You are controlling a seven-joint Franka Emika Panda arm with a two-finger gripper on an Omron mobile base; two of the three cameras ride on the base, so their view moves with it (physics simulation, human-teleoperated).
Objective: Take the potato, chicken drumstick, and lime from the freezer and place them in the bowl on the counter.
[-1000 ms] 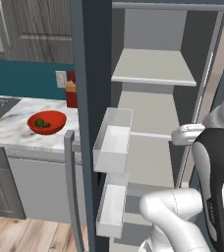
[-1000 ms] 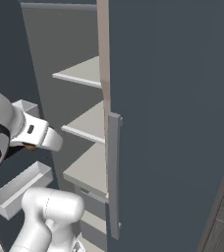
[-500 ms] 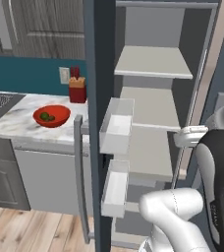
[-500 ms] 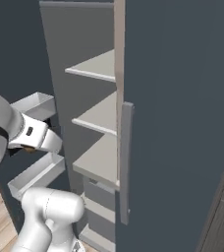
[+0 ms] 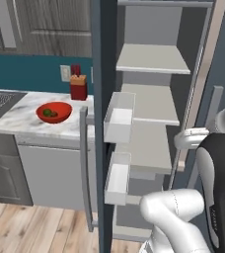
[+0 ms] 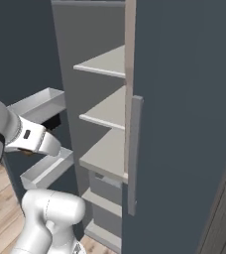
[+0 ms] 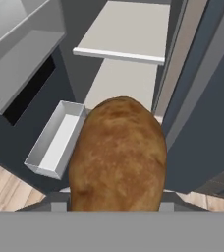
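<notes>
The potato (image 7: 116,155) is seen close above the fingertips, with the freezer's pale shelves (image 7: 126,34) and a clear door bin (image 7: 55,140) beyond.

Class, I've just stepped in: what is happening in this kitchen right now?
The robot arm holds the potato in its gripper, in front of the open freezer. Its pale shelves look bare. On the counter, the red bowl already holds the green lime and something brownish, probably the drumstick. The potato is not yet delivered.

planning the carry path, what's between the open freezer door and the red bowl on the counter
In the left base view, a bare stretch of marbled counter lies between the freezer door and the bowl; a red-brown block stands further back.
</notes>
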